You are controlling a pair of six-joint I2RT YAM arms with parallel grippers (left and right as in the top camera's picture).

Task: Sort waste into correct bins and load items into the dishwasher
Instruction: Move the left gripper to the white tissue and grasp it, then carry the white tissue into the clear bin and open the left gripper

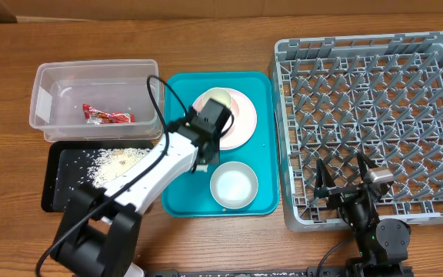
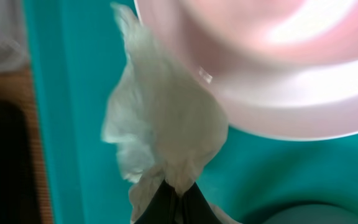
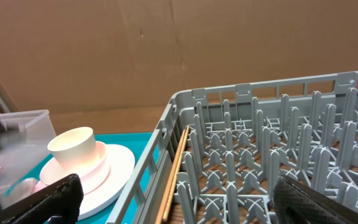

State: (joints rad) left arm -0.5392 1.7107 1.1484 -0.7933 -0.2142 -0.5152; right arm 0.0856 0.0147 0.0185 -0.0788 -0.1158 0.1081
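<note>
The grey dish rack [image 1: 371, 131] is the largest container. It lies under and ahead of the right gripper [image 3: 178, 208], whose jaws stand wide apart over the rack's near-left corner. The teal tray [image 1: 264, 154] lies beneath the left gripper [image 2: 174, 200]. It carries the pink plate [image 1: 241, 123] just beyond that gripper, with a white cup [image 1: 215, 100] standing in a pink bowl on the plate, and a whitish bowl [image 1: 233, 186] on the gripper's near side.

To the left of the left gripper, on the desk [image 1: 6, 177], the clear tub [image 1: 52, 100] holds the red wrapper [image 1: 108, 117], whose print is too small to read. The black tray [image 1: 56, 181] in front of the tub holds scattered rice-like grains [image 1: 118, 158].

The left arm [image 1: 156, 169] reaches slantwise from the desk's near edge over the teal tray. Its gripper is closed, pinching the crumpled white napkin [image 2: 160, 124] at the tips, beside the plate's rim.
</note>
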